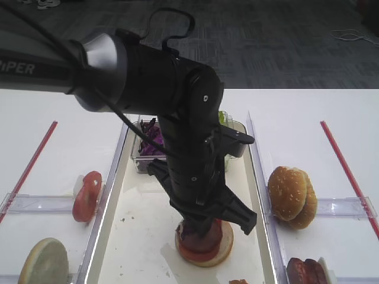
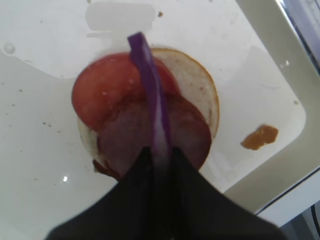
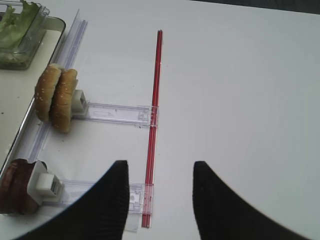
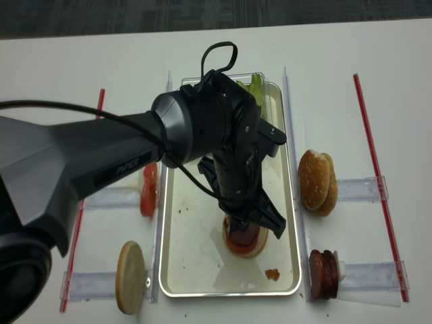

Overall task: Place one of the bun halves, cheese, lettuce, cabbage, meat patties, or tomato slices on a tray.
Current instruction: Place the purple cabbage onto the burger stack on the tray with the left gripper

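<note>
My left gripper is shut on a strip of purple cabbage that sticks out past its fingertips. It hangs right over a stack on the cream tray: a bun half, cut face up, bearing a tomato slice and a meat patty. From above, the left arm covers part of that stack. My right gripper stands open over the bare table, beside a red strip, holding nothing.
Clear tubs of purple cabbage and lettuce sit at the tray's far end. Racks right of the tray hold bun halves and meat patties. Left racks hold tomato slices and a bun half. A sauce smear marks the tray.
</note>
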Controlling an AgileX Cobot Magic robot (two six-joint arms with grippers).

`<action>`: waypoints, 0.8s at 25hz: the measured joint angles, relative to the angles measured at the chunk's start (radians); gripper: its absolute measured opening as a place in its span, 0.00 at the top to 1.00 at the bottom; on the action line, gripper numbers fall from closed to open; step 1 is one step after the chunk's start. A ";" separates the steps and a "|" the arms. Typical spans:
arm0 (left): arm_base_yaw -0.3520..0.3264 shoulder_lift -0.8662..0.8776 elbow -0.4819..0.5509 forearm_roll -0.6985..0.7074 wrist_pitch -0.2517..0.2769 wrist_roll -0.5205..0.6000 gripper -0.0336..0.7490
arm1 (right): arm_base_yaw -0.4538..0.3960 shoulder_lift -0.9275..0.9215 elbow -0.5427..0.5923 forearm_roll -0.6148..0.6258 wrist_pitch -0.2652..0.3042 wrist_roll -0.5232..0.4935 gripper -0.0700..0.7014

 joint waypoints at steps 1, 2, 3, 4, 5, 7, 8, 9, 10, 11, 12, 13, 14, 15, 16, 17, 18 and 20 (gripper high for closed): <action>0.000 0.000 0.000 -0.002 0.000 0.000 0.88 | 0.000 0.000 0.000 0.000 0.000 0.000 0.48; 0.000 0.000 0.000 -0.002 0.000 -0.002 0.87 | 0.000 0.000 0.000 0.000 0.000 0.000 0.48; 0.000 0.000 0.000 -0.002 0.000 -0.002 0.86 | 0.000 0.000 0.000 0.000 0.000 0.000 0.48; 0.000 0.000 0.000 -0.002 0.000 -0.002 0.85 | 0.000 0.000 0.000 0.000 0.000 0.000 0.48; 0.000 0.000 0.000 -0.002 0.000 -0.002 0.83 | 0.000 0.000 0.000 0.000 0.000 0.000 0.48; 0.000 0.000 0.000 -0.002 0.000 -0.002 0.79 | 0.000 0.000 0.000 0.000 0.000 0.000 0.48; 0.000 0.000 0.000 -0.002 0.000 -0.002 0.77 | 0.000 0.000 0.000 0.000 0.000 0.000 0.48; 0.000 0.000 0.000 -0.004 0.000 -0.002 0.75 | 0.000 0.000 0.000 0.000 0.000 0.000 0.48; 0.000 0.000 0.000 -0.004 0.000 -0.002 0.73 | 0.000 0.000 0.000 0.000 0.000 0.000 0.48; 0.000 0.000 0.000 -0.004 0.000 -0.002 0.71 | 0.000 0.000 0.000 0.000 0.000 0.000 0.48; 0.000 0.000 0.000 -0.004 0.000 -0.002 0.70 | 0.000 0.000 0.000 0.000 0.000 0.000 0.48; 0.000 0.000 0.000 -0.004 0.000 -0.002 0.69 | 0.000 0.000 0.000 0.000 0.000 0.000 0.48; 0.000 0.000 0.000 -0.004 0.000 -0.002 0.69 | 0.000 0.000 0.000 0.000 0.000 0.000 0.48; 0.000 0.000 0.000 -0.004 0.002 -0.002 0.68 | 0.000 0.000 0.000 0.000 0.000 0.000 0.48; 0.000 0.000 0.000 -0.004 0.002 -0.002 0.67 | 0.000 0.000 0.000 0.000 0.000 0.000 0.48; 0.000 0.000 0.000 -0.004 0.002 -0.002 0.66 | 0.000 0.000 0.000 0.000 0.000 0.000 0.48; 0.000 0.000 0.000 -0.004 0.002 -0.002 0.64 | 0.000 0.000 0.000 0.000 0.000 0.000 0.48; 0.000 0.000 0.000 -0.004 0.002 -0.002 0.60 | 0.000 0.000 0.000 0.000 0.000 0.000 0.48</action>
